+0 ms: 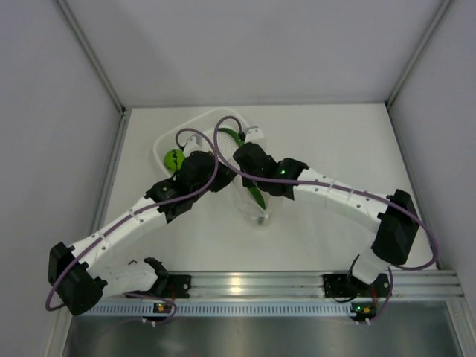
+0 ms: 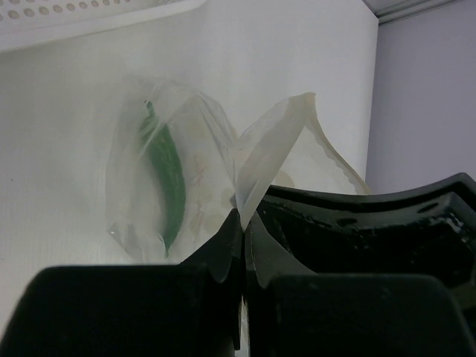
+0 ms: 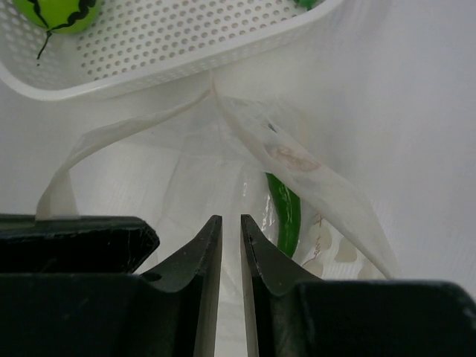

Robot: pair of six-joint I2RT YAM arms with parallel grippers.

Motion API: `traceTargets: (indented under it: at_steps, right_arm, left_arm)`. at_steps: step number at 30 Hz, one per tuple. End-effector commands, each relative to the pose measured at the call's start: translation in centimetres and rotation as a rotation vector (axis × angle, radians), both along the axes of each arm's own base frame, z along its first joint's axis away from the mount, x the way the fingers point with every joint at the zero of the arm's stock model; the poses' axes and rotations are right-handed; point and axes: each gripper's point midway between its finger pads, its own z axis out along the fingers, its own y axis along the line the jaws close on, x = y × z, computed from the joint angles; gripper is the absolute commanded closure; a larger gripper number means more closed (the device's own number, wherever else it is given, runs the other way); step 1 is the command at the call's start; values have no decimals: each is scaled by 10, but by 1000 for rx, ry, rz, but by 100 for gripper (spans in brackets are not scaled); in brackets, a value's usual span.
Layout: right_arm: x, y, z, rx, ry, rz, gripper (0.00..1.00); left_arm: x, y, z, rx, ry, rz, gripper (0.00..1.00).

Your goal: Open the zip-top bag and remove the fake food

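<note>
Beside the white perforated plastic basket (image 3: 186,52), the transparent crinkly zip-top bag (image 2: 193,171) was held open, its lip pinched by the left end effector (image 2: 243,223). Whether the right end effector (image 3: 230,223) gripped anything could not be told. A lime-green ball (image 1: 174,159) was found in the basket; one dark green pod (image 2: 169,186) was left bagged.

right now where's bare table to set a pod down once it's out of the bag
Widest bare patch: back right of the table, between the right arm and the back wall. A second lies on the near side of the zip-top bag, flanked by the left arm and right arm. Crowded: the middle, where arms, bag and white basket meet.
</note>
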Motion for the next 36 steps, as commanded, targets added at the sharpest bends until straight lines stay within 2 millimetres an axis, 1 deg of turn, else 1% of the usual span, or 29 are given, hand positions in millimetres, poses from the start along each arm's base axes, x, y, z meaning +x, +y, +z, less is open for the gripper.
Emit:
traceTargets:
  at_steps: [1, 5, 6, 8, 9, 11, 12, 14, 15, 17, 18, 19, 24, 31, 36]
  right_arm:
    - [13, 12, 22, 68, -85, -88, 84]
    - [14, 14, 3, 58, -92, -106, 85]
    - [12, 10, -4, 50, -90, -106, 85]
    - [14, 10, -7, 55, -107, -103, 85]
    - [11, 6, -14, 41, -106, -94, 85]
    - [10, 9, -15, 47, -126, -43, 85]
    - [5, 7, -25, 38, -122, -18, 84]
    - [3, 9, -30, 43, -132, 24, 84]
    - [1, 7, -39, 29, -121, 35, 84]
    - [-1, 8, -48, 17, -102, 72, 84]
    - [0, 5, -56, 0, -84, 73, 83]
    - [-1, 6, -62, -8, -66, 94, 81]
    - [3, 1, -92, -58, 5, 105, 76]
    - [9, -11, -112, -119, 19, 60, 73]
    - [13, -17, -126, -142, 44, 58, 64]
  left_arm:
    - [0, -2, 25, -98, -54, 10, 100]
    - [-2, 1, 28, -105, -61, 19, 100]
    - [-2, 2, 27, -104, -61, 20, 100]
    - [-2, 3, 26, -101, -61, 24, 100]
    - [-2, 3, 25, -100, -60, 24, 100]
    - [-3, 2, 22, -96, -55, 22, 100]
    - [-2, 2, 20, -92, -49, 22, 100]
    - [-2, 1, 17, -87, -44, 19, 100]
    - [-2, 1, 15, -82, -40, 18, 100]
    - [-2, 1, 12, -79, -34, 17, 100]
    - [-2, 1, 12, -78, -35, 17, 100]
    - [-2, 1, 11, -78, -33, 15, 100]
    - [-4, 2, 9, -72, -35, 13, 100]
    - [-4, 0, 2, -53, -25, -1, 100]
    - [-2, 1, -2, -29, -25, -3, 100]
